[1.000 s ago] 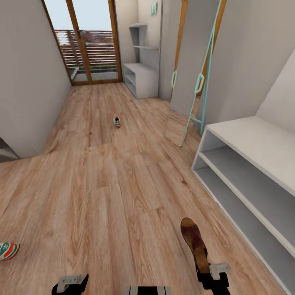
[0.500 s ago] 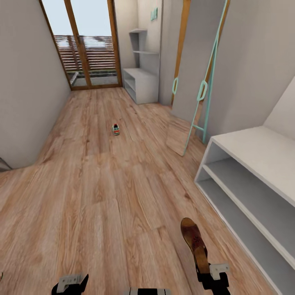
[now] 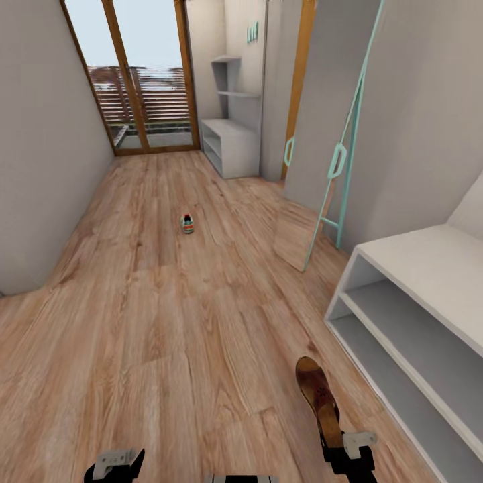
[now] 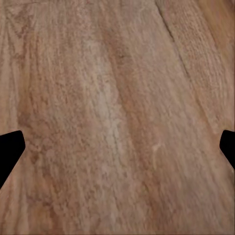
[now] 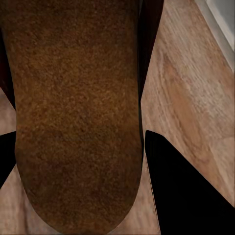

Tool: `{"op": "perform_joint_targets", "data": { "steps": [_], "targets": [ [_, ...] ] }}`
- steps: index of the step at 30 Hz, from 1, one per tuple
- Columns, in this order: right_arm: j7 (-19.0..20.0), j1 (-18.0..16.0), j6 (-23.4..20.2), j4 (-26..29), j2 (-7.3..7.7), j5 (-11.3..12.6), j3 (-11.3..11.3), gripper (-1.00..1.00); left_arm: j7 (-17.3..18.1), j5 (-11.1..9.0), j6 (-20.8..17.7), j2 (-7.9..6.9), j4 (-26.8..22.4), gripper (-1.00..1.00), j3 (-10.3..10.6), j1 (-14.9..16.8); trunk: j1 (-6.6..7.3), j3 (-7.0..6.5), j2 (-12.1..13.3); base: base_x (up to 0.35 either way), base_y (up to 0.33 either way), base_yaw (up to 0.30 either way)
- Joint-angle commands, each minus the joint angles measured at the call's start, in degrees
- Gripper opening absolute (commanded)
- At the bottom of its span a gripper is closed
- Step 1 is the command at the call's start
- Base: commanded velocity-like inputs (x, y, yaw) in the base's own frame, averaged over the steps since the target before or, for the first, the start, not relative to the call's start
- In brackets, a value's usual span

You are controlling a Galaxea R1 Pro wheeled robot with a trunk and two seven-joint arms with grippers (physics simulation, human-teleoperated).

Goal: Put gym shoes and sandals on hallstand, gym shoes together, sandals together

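Head view: right claw (image 3: 349, 451) apparently gripping sandal (image 3: 318, 398).

wood-plank corridor floor (image 3: 168, 322), one gym shoe (image 3: 187, 224) lying far down it, grey hallstand (image 3: 429, 335) standing at right

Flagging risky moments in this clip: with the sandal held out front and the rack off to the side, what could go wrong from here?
1. The right end effector grips the sandal by one end, so most of its length sticks out; it could pivot or slip in transit.
2. The protruding sandal may clip the front edge of the hallstand on the way in.
3. A gym shoe lies mid-corridor on the floor, where the base might run into it later.
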State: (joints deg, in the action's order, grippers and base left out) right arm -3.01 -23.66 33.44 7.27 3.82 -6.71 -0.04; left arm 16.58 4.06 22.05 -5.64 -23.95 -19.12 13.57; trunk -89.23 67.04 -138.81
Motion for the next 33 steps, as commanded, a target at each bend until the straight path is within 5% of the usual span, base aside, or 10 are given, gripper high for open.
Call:
{"op": "perform_joint_targets", "data": {
  "steps": [1,33],
  "targets": [
    [-0.2,0.0,0.1,0.0,-0.01,-0.4,0.0,-1.0,0.4,0.4,0.2,0.05,0.0,1.0,-0.5,0.0,-0.03,-0.05,0.0,0.339,0.0,0.0],
    [-0.2,-0.1,0.0,-0.1,-0.04,-0.4,0.0,-1.0,0.5,-0.5,0.3,-0.07,1.7,1.0,-0.6,0.0,-0.03,-2.79,0.0,0.339,0.0,0.068]
  ]
}}
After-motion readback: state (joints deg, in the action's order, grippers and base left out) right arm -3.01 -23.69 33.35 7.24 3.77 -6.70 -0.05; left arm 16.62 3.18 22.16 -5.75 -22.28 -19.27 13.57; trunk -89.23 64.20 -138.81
